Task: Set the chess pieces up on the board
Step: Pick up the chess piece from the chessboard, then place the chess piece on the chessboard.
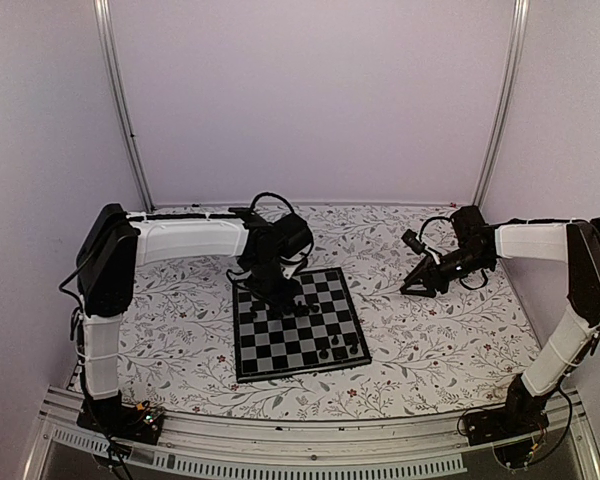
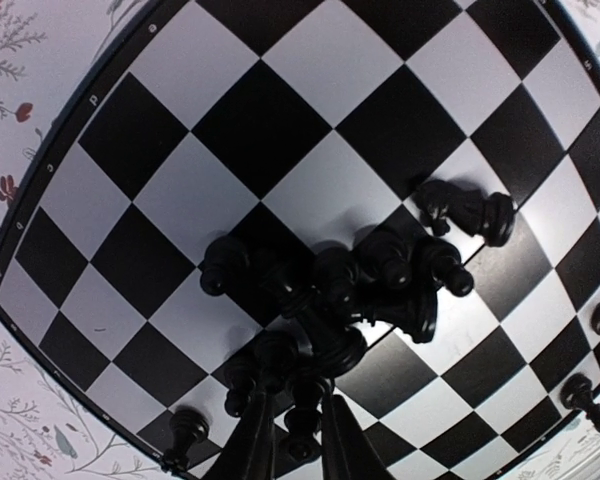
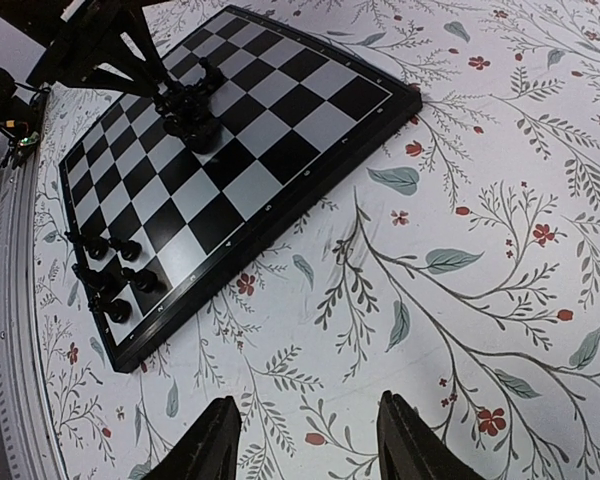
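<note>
The board [image 1: 280, 345] lies on the floral cover in front of the left arm. A heap of black chess pieces [image 2: 380, 270] sits in a clump on it, some toppled, and one lies apart [image 2: 465, 210]. My left gripper [image 2: 298, 400] reaches down at the heap's near edge, its fingers [image 2: 259, 454] closing round one small chess piece [image 2: 306, 425]. In the top view that gripper [image 1: 276, 290] is over the board's far left part. A few pieces [image 1: 335, 350] stand near the board's front right corner. My right gripper [image 3: 305, 440] hangs open over bare cloth to the right of the board [image 3: 280, 130].
The floral table cover [image 1: 430, 340] surrounds the board. White walls and two metal posts [image 1: 120, 100] close off the back. One piece [image 2: 185, 425] stands at the board's edge by my left fingers. The left arm [image 3: 90, 40] shows at the right wrist view's top left.
</note>
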Motion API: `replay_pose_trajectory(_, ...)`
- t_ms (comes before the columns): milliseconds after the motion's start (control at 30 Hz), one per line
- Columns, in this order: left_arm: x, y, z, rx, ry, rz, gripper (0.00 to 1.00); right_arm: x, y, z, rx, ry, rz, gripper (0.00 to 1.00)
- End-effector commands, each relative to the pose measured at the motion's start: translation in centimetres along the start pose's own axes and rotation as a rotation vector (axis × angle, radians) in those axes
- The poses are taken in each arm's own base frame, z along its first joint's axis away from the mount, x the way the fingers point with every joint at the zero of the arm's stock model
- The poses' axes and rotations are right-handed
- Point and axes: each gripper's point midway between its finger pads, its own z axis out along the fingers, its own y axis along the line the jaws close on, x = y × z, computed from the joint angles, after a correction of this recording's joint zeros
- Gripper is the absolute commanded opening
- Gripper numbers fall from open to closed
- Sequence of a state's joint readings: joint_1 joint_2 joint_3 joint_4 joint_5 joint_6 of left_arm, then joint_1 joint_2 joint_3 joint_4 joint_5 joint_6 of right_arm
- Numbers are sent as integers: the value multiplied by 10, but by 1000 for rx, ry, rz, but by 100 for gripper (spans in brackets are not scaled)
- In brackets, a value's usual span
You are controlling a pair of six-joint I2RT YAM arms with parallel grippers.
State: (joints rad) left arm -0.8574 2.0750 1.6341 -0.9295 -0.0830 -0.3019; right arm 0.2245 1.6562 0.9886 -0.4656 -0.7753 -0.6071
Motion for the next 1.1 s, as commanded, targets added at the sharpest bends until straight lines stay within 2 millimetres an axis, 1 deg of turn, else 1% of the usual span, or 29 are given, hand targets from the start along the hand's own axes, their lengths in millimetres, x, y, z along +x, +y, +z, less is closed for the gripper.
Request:
replay_pose_trajectory(0, 1, -1, 1, 28, 10, -9, 16, -5, 0, 0, -9, -3, -13, 50)
replay_pose_trajectory(100, 0, -2, -8, 24, 4, -14, 11, -5, 0, 0, -9, -3, -13, 50)
replay_pose_trajectory(233, -4, -8, -37, -1, -37, -7, 10, -5, 1, 1, -13, -3, -12, 50)
replay_pose_trajectory(300, -6, -22, -55, 31, -70, 10, 10, -5, 1, 1, -15, -4, -12, 50)
replay_pose_trajectory(367, -7, -40, -70, 79, -100, 29, 10, -6, 1, 1, -17, -6, -13, 50)
replay_pose_trajectory(433, -5, -56, -78, 110, -111, 59, 10, -6, 1, 1, -19, -5, -12, 50)
replay_pose_trajectory(533, 4, -77, -75, 127, -88, 112, 10, -7, 2, 0, -19, -6, -14, 50)
replay_pose_trajectory(767, 32, -110, -49, 148, 19, 190, 9, -7, 3, -1, -18, -9, -16, 50)
replay_pose_trajectory(900, 45, -115, -40, 147, 53, 205, 9, -7, 3, -1, -17, -9, -18, 50)
replay_pose_trajectory(1067, 57, -120, -36, 158, 78, 207, 9, -7, 3, 0, -23, -8, -13, 50)
